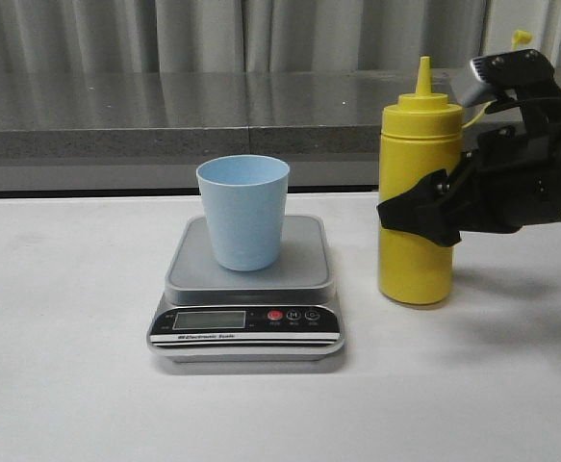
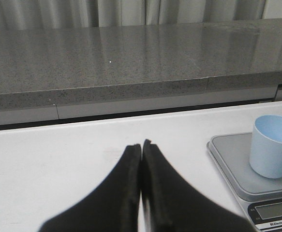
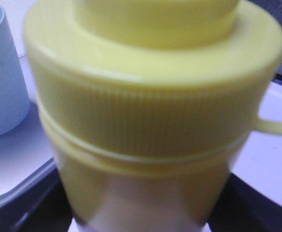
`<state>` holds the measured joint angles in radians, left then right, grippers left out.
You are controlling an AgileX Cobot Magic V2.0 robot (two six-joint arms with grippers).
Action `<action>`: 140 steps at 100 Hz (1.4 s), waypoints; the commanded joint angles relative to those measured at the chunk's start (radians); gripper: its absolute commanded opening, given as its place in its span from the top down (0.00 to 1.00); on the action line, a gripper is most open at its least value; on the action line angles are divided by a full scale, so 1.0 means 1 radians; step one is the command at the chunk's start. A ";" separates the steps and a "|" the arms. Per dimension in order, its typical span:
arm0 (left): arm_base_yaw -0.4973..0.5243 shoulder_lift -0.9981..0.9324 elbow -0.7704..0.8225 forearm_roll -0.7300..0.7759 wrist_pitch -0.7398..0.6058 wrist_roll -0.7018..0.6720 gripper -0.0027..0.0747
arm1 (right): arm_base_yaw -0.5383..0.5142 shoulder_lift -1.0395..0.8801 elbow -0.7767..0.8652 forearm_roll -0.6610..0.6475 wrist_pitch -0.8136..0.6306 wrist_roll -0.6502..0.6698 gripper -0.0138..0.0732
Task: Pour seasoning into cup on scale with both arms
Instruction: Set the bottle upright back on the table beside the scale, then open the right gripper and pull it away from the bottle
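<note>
On the white surface (image 1: 68, 385) the scale (image 1: 246, 332) sits with its front panel facing the camera, and the light blue cup (image 1: 243, 212) stands upright on its grey platform. Just to the right of the scale, apart from it, the yellow seasoning bottle (image 1: 417, 207) stands upright on the surface, taller than the cup. The right claw (image 1: 424, 214) reaches in from the right and is clenched around the bottle's body at about mid-height; in the right wrist view the ribbed collar of the bottle (image 3: 150, 121) fills the frame, blurred. The left claw (image 2: 141, 147) shows only in its own wrist view, its fingers pressed together and grasping nothing, well apart from the cup (image 2: 272, 152).
</note>
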<state>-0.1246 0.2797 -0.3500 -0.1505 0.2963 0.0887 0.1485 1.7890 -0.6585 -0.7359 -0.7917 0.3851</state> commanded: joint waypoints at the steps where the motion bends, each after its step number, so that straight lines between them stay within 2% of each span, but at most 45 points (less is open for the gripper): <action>1: 0.005 0.006 -0.029 -0.003 -0.082 0.000 0.99 | -0.006 -0.033 -0.019 0.016 -0.070 -0.012 0.57; 22: 0.005 0.006 -0.029 -0.003 -0.082 0.000 0.99 | -0.006 -0.033 -0.019 0.016 -0.070 -0.012 0.57; 32: 0.005 0.006 -0.029 -0.003 -0.082 0.000 0.99 | -0.006 -0.033 -0.019 0.016 -0.070 -0.012 0.53; 53: 0.005 0.006 -0.029 -0.003 -0.082 0.000 0.99 | -0.006 -0.033 -0.019 0.023 -0.070 -0.011 0.19; 63: 0.005 0.006 -0.029 -0.003 -0.082 0.000 0.99 | -0.006 -0.033 -0.019 0.023 -0.070 -0.011 0.11; 107: 0.005 0.006 -0.029 -0.003 -0.082 0.000 0.99 | -0.006 -0.040 -0.016 0.024 -0.070 -0.011 0.11; 140: 0.005 0.006 -0.029 -0.003 -0.082 0.000 0.99 | -0.006 -0.087 0.049 0.051 -0.078 -0.012 0.11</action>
<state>-0.1246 0.2797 -0.3500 -0.1505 0.2963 0.0887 0.1471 1.7618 -0.6110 -0.7091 -0.7949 0.3817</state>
